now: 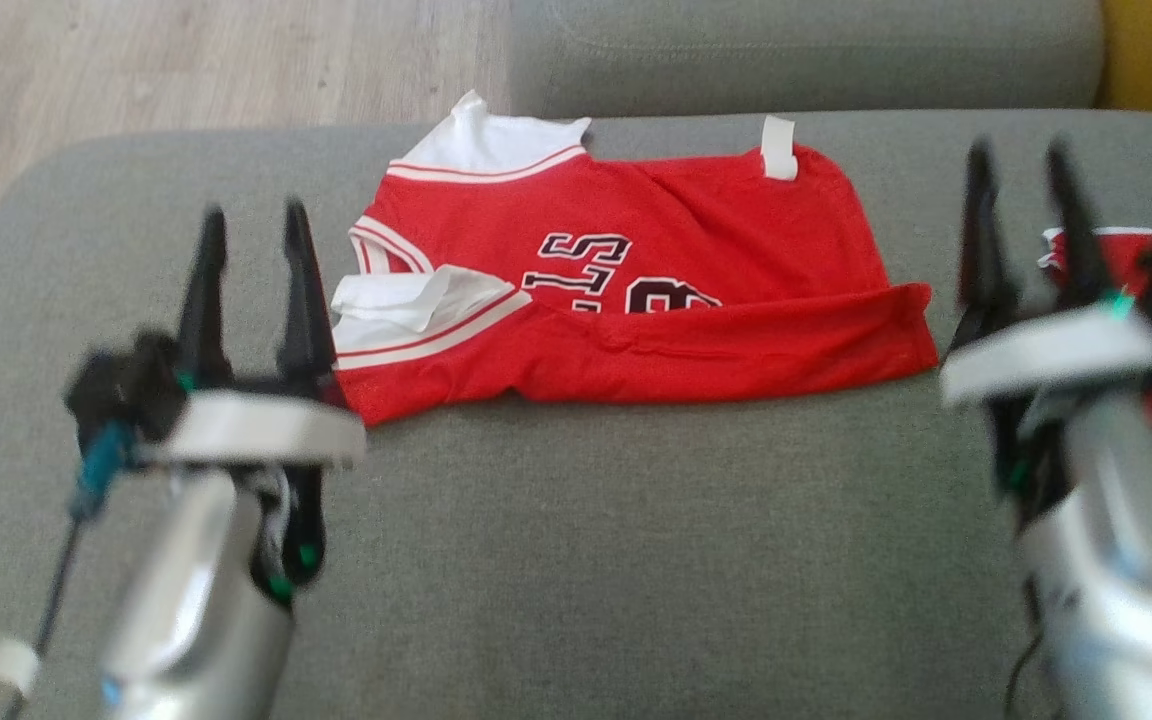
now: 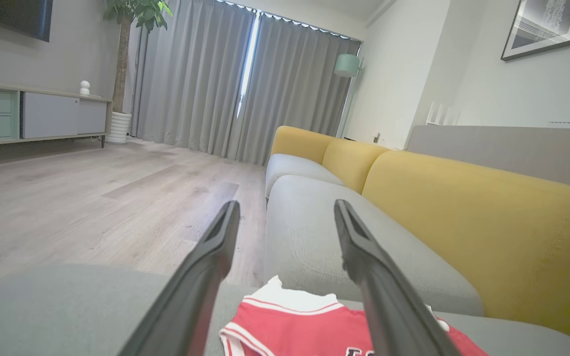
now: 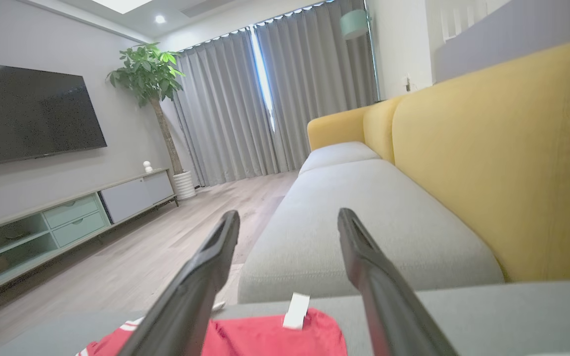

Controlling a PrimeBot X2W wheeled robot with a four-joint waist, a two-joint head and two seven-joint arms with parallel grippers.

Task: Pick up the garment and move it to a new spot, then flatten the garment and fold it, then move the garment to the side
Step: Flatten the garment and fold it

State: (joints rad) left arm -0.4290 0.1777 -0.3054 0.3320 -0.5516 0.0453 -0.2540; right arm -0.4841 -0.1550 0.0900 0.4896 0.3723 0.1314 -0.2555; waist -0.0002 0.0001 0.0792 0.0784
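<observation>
Twice recorded wide jaws with nothing held. Found the left gripper point(image 1: 254, 212) at the lower left of the head view, fingers well apart, hovering over the grey sofa seat point(image 1: 586, 550) just beside the left end of the red jersey point(image 1: 736, 220); could not tell whether the nearer finger touched the cloth. Found the right gripper point(image 1: 1021, 150) at the lower right, equally spread, just past the jersey's right end and apart from it.

Saw the jersey lying across the middle of the seat, its near edge folded up over the lower part of the dark lettering, white-trimmed openings and white lining at the left end, and a white label point(image 1: 778, 147) at the far edge near the right. Made out a second red cloth point(image 1: 1136, 250) on the seat behind the right gripper, mostly hidden by it.

Looked along the left gripper point(image 2: 287, 205) from its wrist: caught the jersey's point(image 2: 290, 331) trimmed end low between the fingers. Looked along the right gripper point(image 3: 289, 213) likewise: caught the jersey's point(image 3: 265, 338) other end with the label point(image 3: 297, 310) there.

Noted farther out a yellow backrest point(image 2: 463, 212), wooden floor point(image 2: 92, 198), grey curtains point(image 2: 191, 74), a potted plant point(image 3: 151, 69) and a dark screen point(image 3: 27, 113).
</observation>
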